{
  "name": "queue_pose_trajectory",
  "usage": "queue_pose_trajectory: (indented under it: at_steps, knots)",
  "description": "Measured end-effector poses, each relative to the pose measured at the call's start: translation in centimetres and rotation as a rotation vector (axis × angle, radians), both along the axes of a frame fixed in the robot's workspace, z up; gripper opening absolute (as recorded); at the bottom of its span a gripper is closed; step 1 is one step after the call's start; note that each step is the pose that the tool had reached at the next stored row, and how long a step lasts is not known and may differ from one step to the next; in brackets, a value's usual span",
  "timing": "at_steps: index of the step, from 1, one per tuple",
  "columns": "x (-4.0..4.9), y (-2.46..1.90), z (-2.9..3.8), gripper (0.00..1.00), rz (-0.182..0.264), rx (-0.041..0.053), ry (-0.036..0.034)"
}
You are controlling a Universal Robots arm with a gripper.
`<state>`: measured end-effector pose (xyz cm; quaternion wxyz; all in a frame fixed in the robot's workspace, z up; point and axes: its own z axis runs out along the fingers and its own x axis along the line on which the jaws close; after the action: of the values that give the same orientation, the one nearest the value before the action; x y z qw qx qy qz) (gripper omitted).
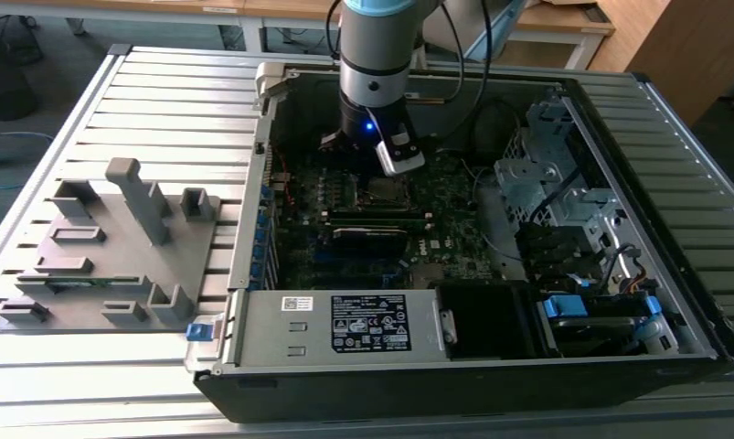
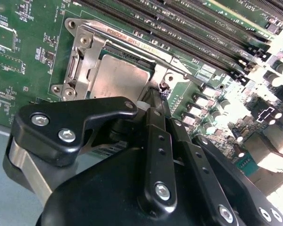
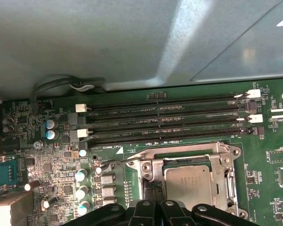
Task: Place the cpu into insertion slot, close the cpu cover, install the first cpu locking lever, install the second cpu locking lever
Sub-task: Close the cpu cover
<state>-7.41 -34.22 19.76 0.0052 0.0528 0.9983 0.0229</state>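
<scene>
The cpu [image 2: 120, 77] is seen seated in the insertion slot [image 1: 385, 190], framed by the lowered cpu cover [image 2: 85, 49]. The gripper [image 2: 155, 94] is held narrow, tips drawn together, just beside the cover's corner. A thin locking lever [image 3: 114, 162] is seen jutting from the socket.

The cpu [image 3: 187, 181] sits framed by the closed cpu cover [image 3: 188, 154], between memory slots [image 3: 165, 120] and the tool [image 3: 153, 208].
</scene>
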Motion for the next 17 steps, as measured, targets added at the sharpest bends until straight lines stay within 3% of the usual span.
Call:
queue_pose_trajectory:
  at_steps: [9, 15, 17]
  knots:
    - [0.00, 0.00, 0.71, 0.10, 0.000, 0.0001, 0.0000]
    - [0.00, 0.00, 1.98, 0.10, 0.000, 0.0001, 0.0000]
    - [0.01, 0.00, 2.12, 0.10, 0.000, 0.0001, -0.0001]
